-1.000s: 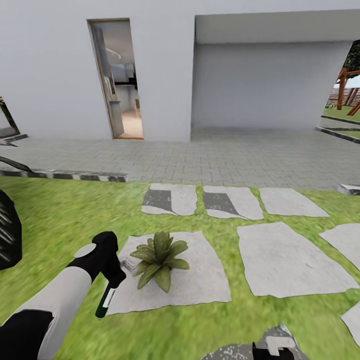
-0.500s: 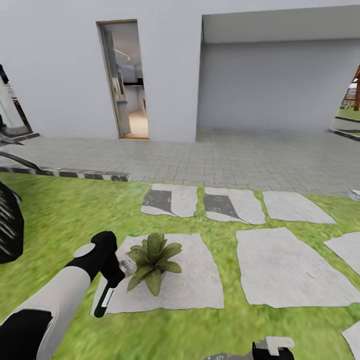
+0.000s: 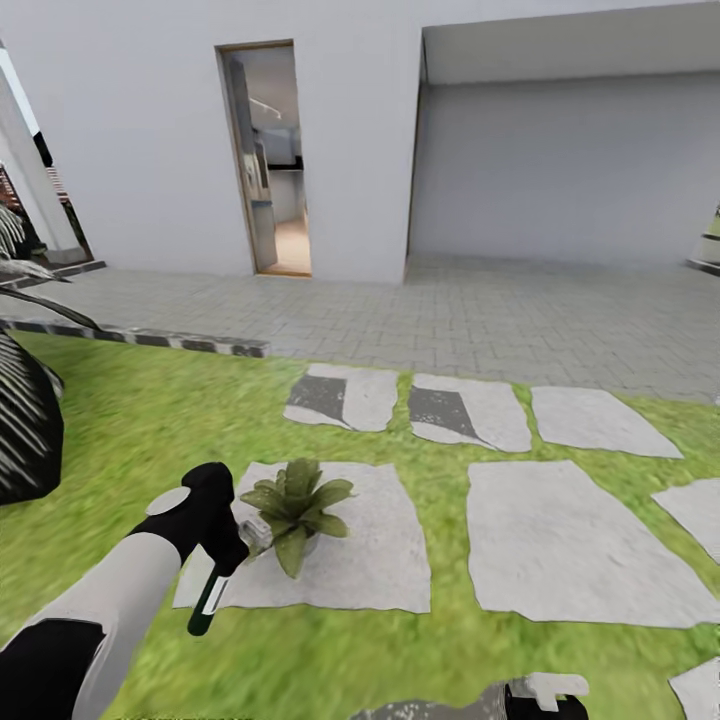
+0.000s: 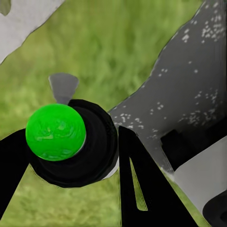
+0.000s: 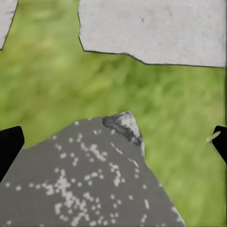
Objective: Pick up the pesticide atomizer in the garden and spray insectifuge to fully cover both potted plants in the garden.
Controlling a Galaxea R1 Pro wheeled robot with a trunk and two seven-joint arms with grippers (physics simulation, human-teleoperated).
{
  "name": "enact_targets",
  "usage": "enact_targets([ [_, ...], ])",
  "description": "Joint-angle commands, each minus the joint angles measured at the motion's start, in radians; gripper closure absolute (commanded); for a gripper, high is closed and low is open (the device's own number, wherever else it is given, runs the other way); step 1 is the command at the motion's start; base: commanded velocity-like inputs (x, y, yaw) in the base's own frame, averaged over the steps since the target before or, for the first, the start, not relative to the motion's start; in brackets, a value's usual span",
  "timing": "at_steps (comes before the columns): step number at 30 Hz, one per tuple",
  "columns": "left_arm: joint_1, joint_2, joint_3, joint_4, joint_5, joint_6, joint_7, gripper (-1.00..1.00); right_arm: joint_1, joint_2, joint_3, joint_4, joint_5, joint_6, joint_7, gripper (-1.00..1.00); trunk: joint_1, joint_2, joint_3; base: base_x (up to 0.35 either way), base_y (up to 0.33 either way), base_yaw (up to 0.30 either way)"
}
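Head view: left claw point(image 3: 228, 552) grips the pesticide atomizer point(image 3: 208, 600) beside a potted plant point(image 3: 292, 508); right claw point(image 5: 113, 142) spread wide.

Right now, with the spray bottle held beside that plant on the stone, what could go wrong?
1. The left gripper holds the slim dark green-black pesticide atomizer tilted, its pale grey head right against the leaves; the spray may wet only the near side of the low green rosette potted plant.
2. A small arm move could knock the plant on its grey stepping stone.
3. The grip sits near the bottle's top, so it might swing or slip.
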Motion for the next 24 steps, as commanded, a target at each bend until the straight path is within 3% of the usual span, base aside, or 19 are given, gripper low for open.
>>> enact_targets([
  [1, -0.001, 0.001, -0.004, -0.002, -0.006, 0.009, -0.010, 1.00, 0.000, 0.000, 0.009, -0.001, -0.007, -0.001, -0.003, -1.00, 0.000, 0.000, -0.001, 0.000, -0.275, 0.143],
  [12, 0.008, 0.005, -0.005, 0.000, -0.007, 0.009, -0.002, 1.00, 0.000, 0.000, 0.009, -0.001, -0.007, -0.001, -0.003, -1.00, 0.000, 0.000, -0.001, -0.077, -0.247, 0.265],
  [18, 0.019, 0.001, -0.002, 0.007, -0.006, 0.007, 0.041, 1.00, 0.000, 0.000, 0.009, -0.001, -0.007, -0.001, -0.003, -1.00, 0.000, 0.000, -0.001, -0.036, -0.022, 0.253],
  [24, 0.008, 0.002, 0.003, 0.002, -0.005, 0.015, 0.054, 1.00, 0.000, 0.000, 0.009, -0.001, -0.007, -0.001, -0.003, -1.00, 0.000, 0.000, -0.001, 0.059, -0.037, 0.028],
])
